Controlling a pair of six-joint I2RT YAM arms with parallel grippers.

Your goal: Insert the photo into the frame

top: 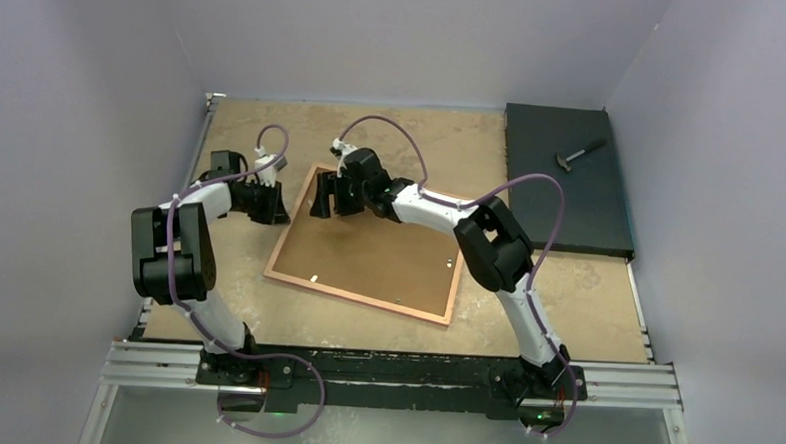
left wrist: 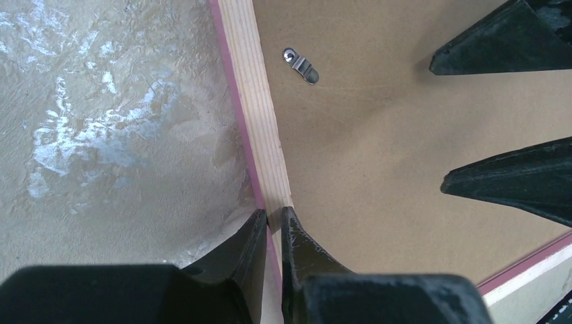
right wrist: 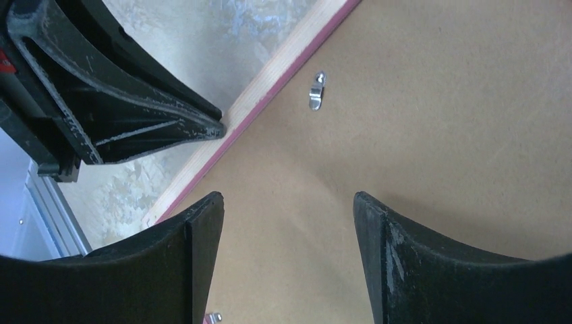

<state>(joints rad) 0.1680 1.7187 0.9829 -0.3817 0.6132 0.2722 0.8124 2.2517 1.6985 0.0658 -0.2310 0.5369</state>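
Note:
The frame [top: 366,299] lies face down on the table, its pale wood rim [left wrist: 260,121] edged with pink. A brown backing board [top: 388,252] fills it, so the photo is hidden. My left gripper [left wrist: 273,214] is at the frame's left side, shut on the rim with one finger outside it and one on the board [left wrist: 378,155]. In the top view this left gripper [top: 275,205] is partway along the frame's left edge. My right gripper [right wrist: 288,197] hovers open over the board [right wrist: 438,121] with nothing between its fingers, close beside the left one, as the top view of the right gripper [top: 328,196] shows.
Small metal turn clips [left wrist: 301,65] [right wrist: 316,91] sit on the board near the rim. A black mat [top: 565,209] with a hammer [top: 579,153] lies at the back right. Walls close in the table on three sides, with a metal rail [top: 392,374] along the near edge.

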